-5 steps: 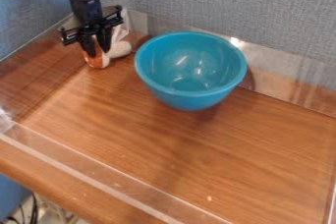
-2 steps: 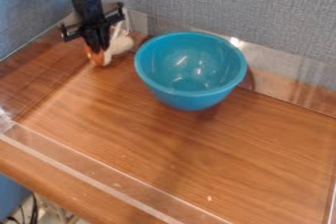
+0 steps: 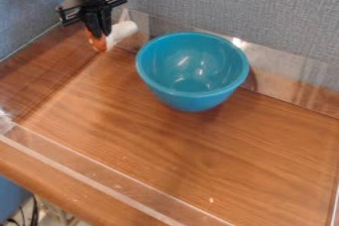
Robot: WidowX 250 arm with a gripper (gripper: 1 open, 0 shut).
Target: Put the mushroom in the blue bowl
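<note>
Camera view: raised slightly since a second ago, along with the black metal gripper (image 3: 101, 34), the small toy mushroom with orange-brown cap and stubby white stem (image 3: 121, 33). Clamped, by the look of it, on the mushroom, jaws drawn in around it near the cap, with the stem poking out toward the bowl. Tipped over sideways, cap lower and to the picture's left, stem higher; shifted up in the picture from its earlier spot by the back corner of the brown wooden tabletop (image 3: 146, 141). Unmoved throughout: the large, round, glossy turquoise-blue plastic bowl (image 3: 192, 95), upright and just beside the mushroom.

Probably past the grasp, then, and into the lift; still short of the bowl. Next, needs more height to clear the rim, then a short carry across and a release over the middle. Could slip, given so lopsided a hold, or knock the near rim if carried too low.
</note>
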